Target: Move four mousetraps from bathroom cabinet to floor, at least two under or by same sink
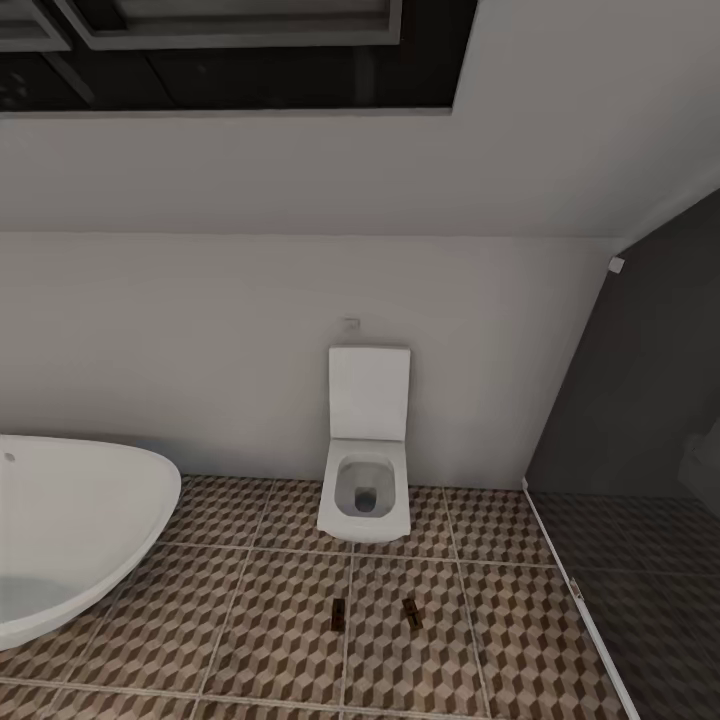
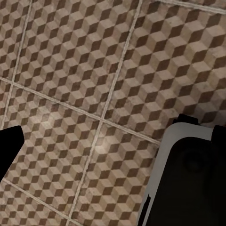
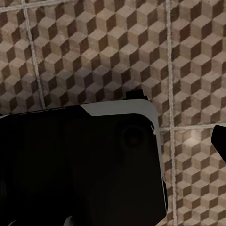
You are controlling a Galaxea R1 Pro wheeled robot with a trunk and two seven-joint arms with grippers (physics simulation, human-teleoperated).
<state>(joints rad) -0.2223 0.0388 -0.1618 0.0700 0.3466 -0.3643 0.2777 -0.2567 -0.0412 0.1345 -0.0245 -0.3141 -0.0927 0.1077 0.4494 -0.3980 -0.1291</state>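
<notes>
Two mousetraps (image 1: 338, 615) (image 1: 412, 613) on bathroom floor (image 1: 270, 640) — one toilet (image 1: 366, 470) behind; grippers' state unclear.

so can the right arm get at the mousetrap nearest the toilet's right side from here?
Probably not yet. That mousetrap lies unobstructed on the bathroom floor ahead of the toilet, but the right wrist view shows bare tiles, so the arm seems short of it.

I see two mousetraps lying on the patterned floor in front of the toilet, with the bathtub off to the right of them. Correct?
Not quite: the bathtub is to the left, not the right. The head view shows it, along with the two mousetraps on the bathroom floor in front of the toilet.
</notes>
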